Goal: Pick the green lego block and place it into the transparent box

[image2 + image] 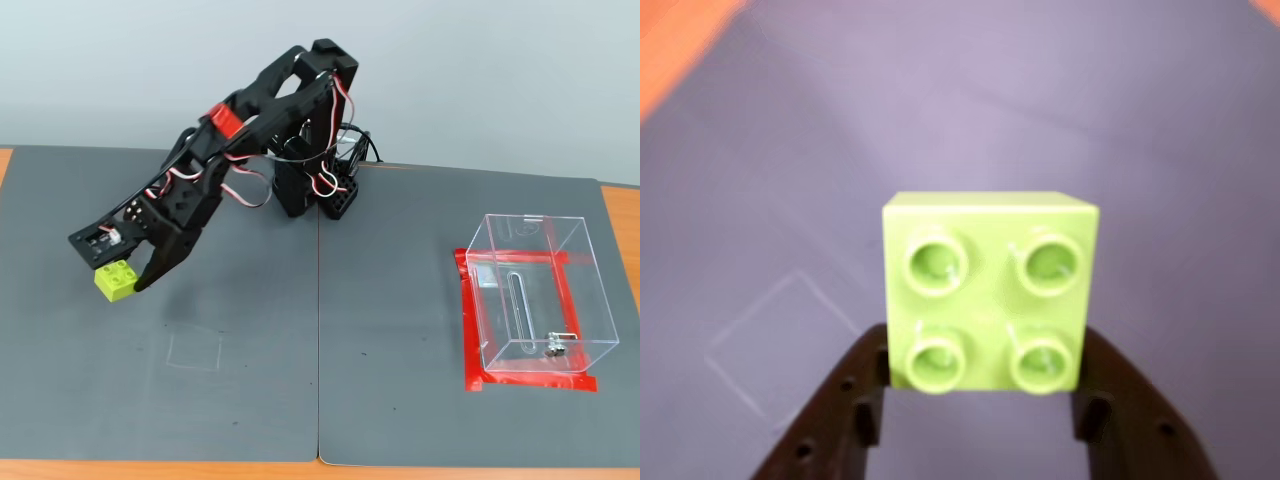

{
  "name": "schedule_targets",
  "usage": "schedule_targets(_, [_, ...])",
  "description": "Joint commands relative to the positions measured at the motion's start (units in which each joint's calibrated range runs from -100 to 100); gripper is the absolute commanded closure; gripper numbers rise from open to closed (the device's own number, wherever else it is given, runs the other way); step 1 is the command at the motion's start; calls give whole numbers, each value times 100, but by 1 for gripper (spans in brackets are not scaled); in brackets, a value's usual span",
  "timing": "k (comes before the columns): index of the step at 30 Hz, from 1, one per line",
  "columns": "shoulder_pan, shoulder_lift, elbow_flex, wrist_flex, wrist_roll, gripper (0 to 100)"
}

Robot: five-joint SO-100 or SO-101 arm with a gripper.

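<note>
Gripper (118,277) at left of fixed view, fingers clamped on green block (115,280), raised off grey mat (400,300). Clear box (535,295) at right, well apart.

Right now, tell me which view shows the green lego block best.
The wrist view: the green lego block fills the centre, all four studs visible, gripped between the end effector fingers. The fixed view shows it only small, held above the mat, far left of the transparent box.

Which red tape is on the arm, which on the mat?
The small red band wraps the arm's upper link; the red tape frame lies flat around the transparent box.
</note>
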Motion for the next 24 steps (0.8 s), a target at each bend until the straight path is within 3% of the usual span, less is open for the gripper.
schedule_targets(1, [-258, -687, -260, -15, 20, 92])
schedule_targets(15, [-2579, -2137, -188, 12, 26, 92])
schedule_targets(24, [-4085, -2628, -260, 940, 20, 92])
